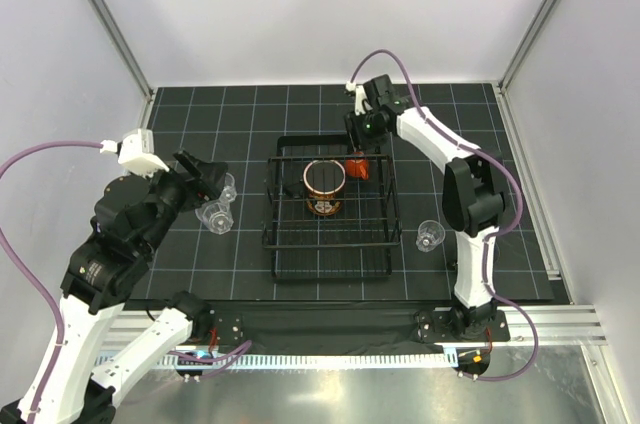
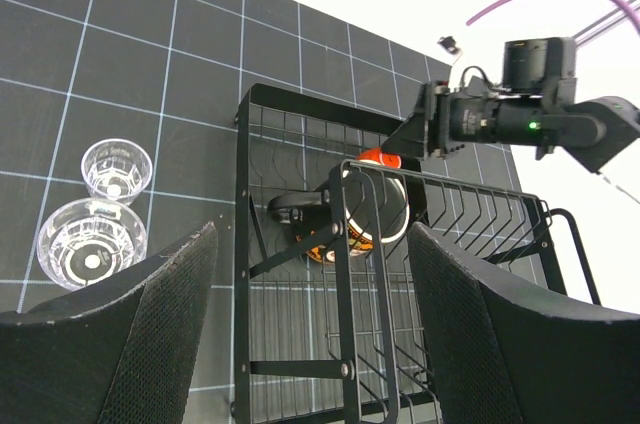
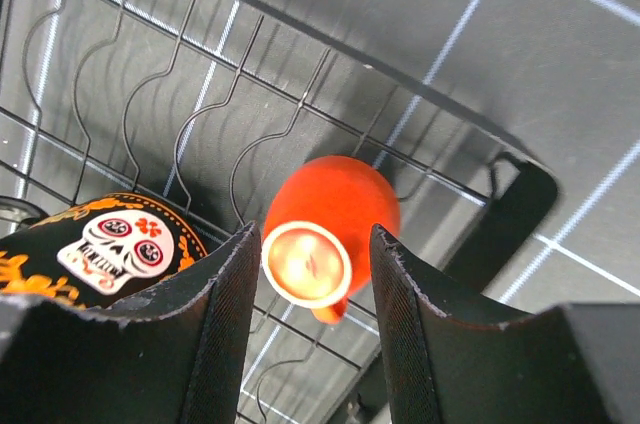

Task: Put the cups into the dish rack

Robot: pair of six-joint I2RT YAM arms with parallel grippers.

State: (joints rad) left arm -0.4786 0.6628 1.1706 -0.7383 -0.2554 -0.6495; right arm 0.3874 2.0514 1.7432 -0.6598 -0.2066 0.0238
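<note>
The black wire dish rack (image 1: 283,244) sits mid-table. Inside it stands the large dark patterned mug (image 1: 324,187), its skull design showing in the right wrist view (image 3: 110,254). The small orange cup (image 3: 340,199) lies base-up on the rack's wires at the far right corner (image 1: 357,168). My right gripper (image 3: 315,289) is open around it, with a narrow gap on each side. Two clear cups (image 2: 116,169) (image 2: 90,242) stand on the mat left of the rack. My left gripper (image 2: 312,344) hovers wide open to the left of the rack, holding nothing.
A third clear cup (image 1: 431,235) stands on the mat right of the rack, beside the right arm's base column (image 1: 470,244). The black gridded mat (image 1: 200,114) covers the table, and white walls enclose it on three sides.
</note>
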